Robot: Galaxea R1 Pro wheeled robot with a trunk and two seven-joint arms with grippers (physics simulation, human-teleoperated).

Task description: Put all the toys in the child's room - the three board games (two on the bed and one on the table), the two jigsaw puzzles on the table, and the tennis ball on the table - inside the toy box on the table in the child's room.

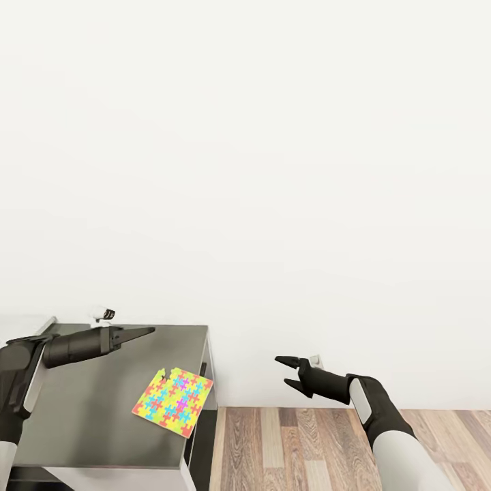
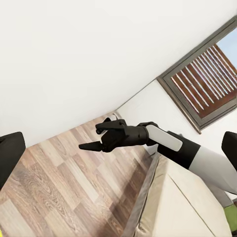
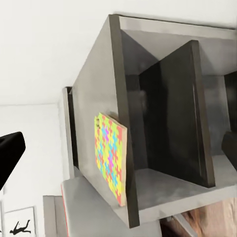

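Note:
One jigsaw puzzle (image 1: pixel 174 400), a thin square of yellow, green, red and blue pieces, lies on the dark grey cabinet section of the table (image 1: pixel 82 409), with one corner hanging over the right edge. The right wrist view shows the same jigsaw puzzle (image 3: pixel 112 158) on that top. My left gripper (image 1: pixel 151 332) hovers above the cabinet top, behind and left of the puzzle. Its fingers (image 2: pixel 11 153) stand wide apart, holding nothing. My right gripper (image 1: pixel 286 372) hangs open and empty over the floor, right of the table, and it shows as the right gripper (image 2: pixel 96 137) from the left wrist too.
A small white camera (image 1: pixel 103 314) sits on my left gripper's wrist. The cabinet has open dark compartments (image 3: pixel 168 113) below. A white wall (image 1: pixel 273 170) stands close ahead, with wood-plank floor (image 1: pixel 307 443) to the right. The cream bed (image 2: pixel 182 207) and a slatted window (image 2: pixel 207 84) lie on that side.

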